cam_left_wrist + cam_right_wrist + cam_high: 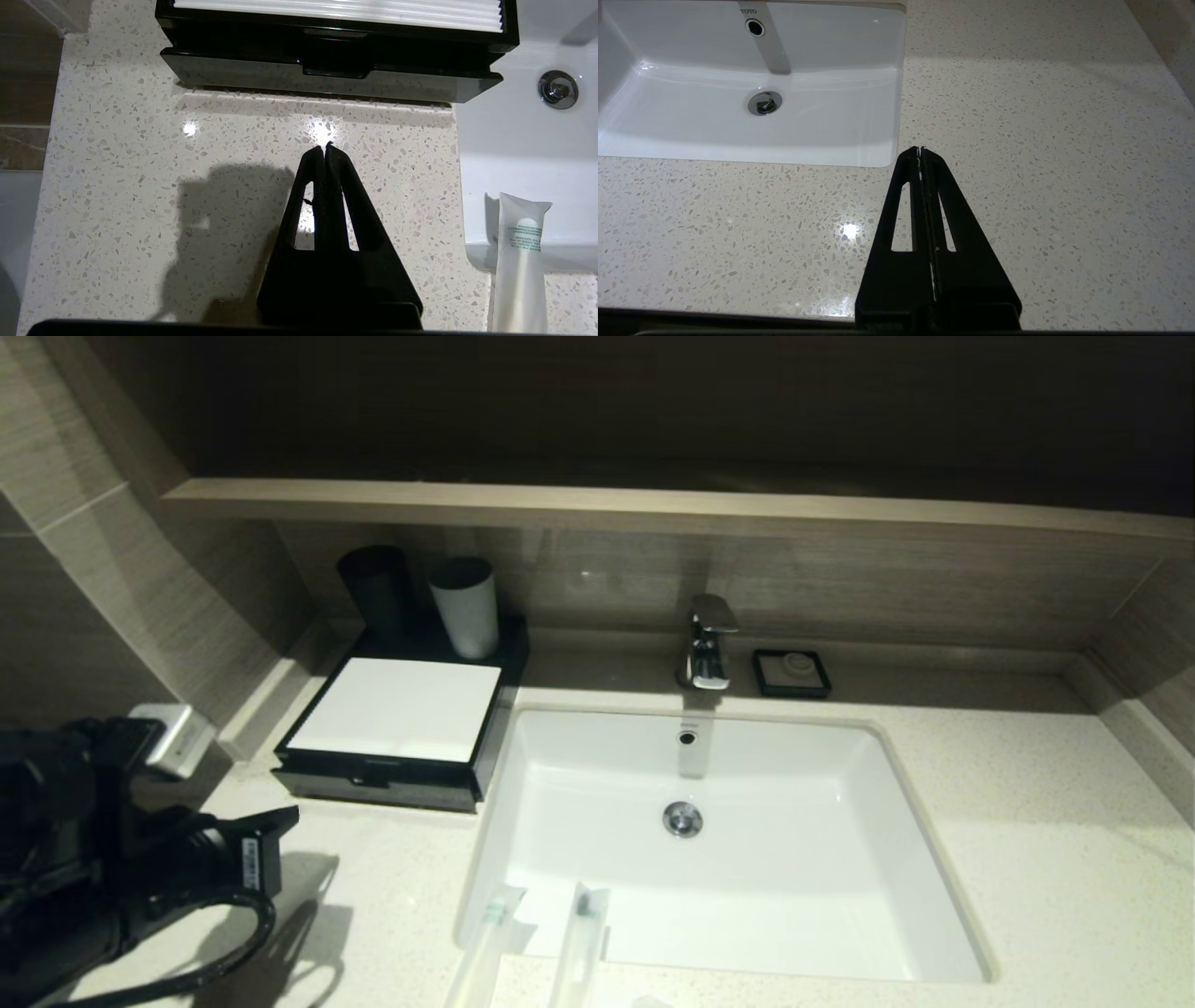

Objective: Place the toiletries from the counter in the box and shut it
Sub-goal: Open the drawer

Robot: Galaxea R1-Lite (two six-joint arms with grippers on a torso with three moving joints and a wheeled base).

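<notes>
The black box [392, 714] with a white top panel stands on the speckled counter [1027, 821], left of the white basin [747, 859]. Its notched drawer front [334, 77] faces my left gripper. Two slim translucent toiletries packets [485, 943] [581, 938] lie across the basin's near rim, greenish ends over the basin. One also shows in the left wrist view [521, 275]. My left gripper [325, 145] is shut and empty above the counter, in front of the box. My right gripper [920, 150] is shut and empty above the counter near the basin's near right corner.
A black cup [376, 588] and a white cup [464, 607] stand behind the box. A chrome faucet [709, 639] and a small black soap dish [792, 672] sit behind the basin. A wooden ledge [653, 509] runs above. My left arm [112, 868] is at the lower left.
</notes>
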